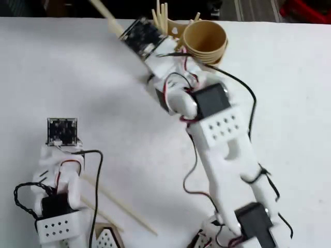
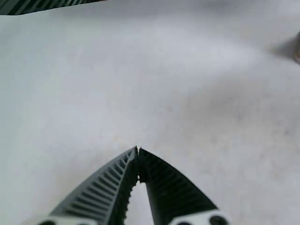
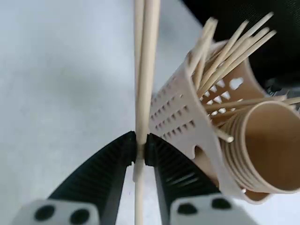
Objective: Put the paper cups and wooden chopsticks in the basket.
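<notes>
My right gripper (image 3: 140, 144) is shut on a pair of wooden chopsticks (image 3: 146, 56), held right beside the perforated beige basket (image 3: 180, 110). The basket stands upright at the table's far edge (image 1: 176, 27). It holds a stack of paper cups (image 3: 265, 150) (image 1: 206, 39) and several more chopsticks (image 3: 232, 49). In the high view the held chopsticks (image 1: 103, 13) stick out past the right arm's camera board. Two loose chopsticks (image 1: 121, 206) lie on the table beside the left arm (image 1: 59, 201). My left gripper (image 2: 138, 152) is shut with nothing in it, over bare table.
The white table (image 1: 77, 77) spreads wide between the two arms. A beige perforated piece (image 1: 106, 238) sits at the front edge next to the left arm's base. The right arm (image 1: 227, 155) stretches diagonally from the front right toward the basket. Dark clutter lies beyond the far edge.
</notes>
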Robot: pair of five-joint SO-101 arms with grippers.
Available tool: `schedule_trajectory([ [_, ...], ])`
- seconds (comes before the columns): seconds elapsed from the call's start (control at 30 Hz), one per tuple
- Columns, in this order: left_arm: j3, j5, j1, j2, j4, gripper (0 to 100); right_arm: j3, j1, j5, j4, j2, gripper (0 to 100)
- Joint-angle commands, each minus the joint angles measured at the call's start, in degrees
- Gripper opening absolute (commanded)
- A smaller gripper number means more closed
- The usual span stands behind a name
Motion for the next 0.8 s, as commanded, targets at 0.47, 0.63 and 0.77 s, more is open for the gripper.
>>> schedule_trajectory([
  [0.47,-0.4,-3.5,-0.6,-0.8,0.1,2,9.3,3.0,-10.2,-52.1,-3.3,1.9],
  [0.63,-0.3,-3.6,-0.6,-0.8,0.1,2,16.6,6.6,-10.2,-66.9,0.7,1.9],
  [0.77,-0.3,-3.6,-0.6,-0.8,0.1,2,18.1,8.8,-10.6,-71.7,6.1,1.9],
])
